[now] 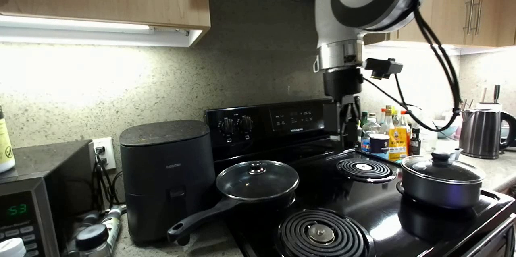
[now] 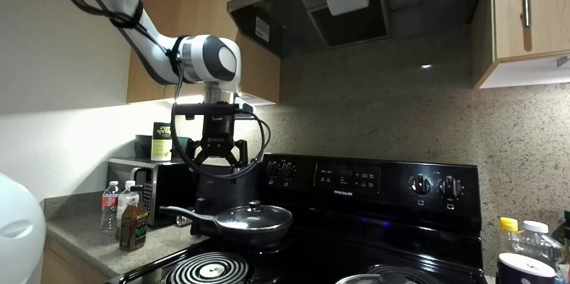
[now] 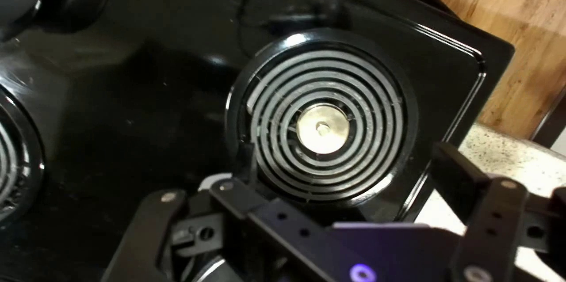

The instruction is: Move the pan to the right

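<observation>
the gripper [image 3: 348, 160] gapes wide above the glossy stovetop [image 1: 358, 204], where the round black pan [image 2: 254, 226] sits glass-lidded.

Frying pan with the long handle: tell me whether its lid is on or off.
On. In both exterior views, the glass lid covers the frying pan, its rim lining up with the pan's, knob uppermost.

A dark air fryer [image 1: 165, 192] stands between the microwave [image 1: 40, 204] and the black stove [image 1: 375, 204], which carries a lidded pot [image 1: 441, 186]. A metal kettle [image 1: 479, 134] sits on the bench [image 1: 494, 170]. Dark cords [image 1: 104, 178] run from a wall outlet [image 1: 108, 144]. In an exterior view, three bottles [image 2: 128, 224] stand beside the microwave, a canister [image 2: 161, 146] on top of it.
</observation>
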Available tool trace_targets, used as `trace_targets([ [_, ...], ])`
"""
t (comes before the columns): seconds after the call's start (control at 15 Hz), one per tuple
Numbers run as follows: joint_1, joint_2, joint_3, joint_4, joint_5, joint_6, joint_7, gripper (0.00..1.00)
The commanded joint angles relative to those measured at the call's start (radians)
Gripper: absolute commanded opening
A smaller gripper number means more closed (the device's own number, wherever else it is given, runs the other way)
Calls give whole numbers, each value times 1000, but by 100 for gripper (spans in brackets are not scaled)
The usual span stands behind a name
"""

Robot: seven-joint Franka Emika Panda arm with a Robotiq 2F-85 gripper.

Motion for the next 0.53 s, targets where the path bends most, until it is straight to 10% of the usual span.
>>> trace_targets([
  [0.0,49,217,89,176,-14,6,92,100],
  [0.47,74,309,114,255,-39,11,136,100],
])
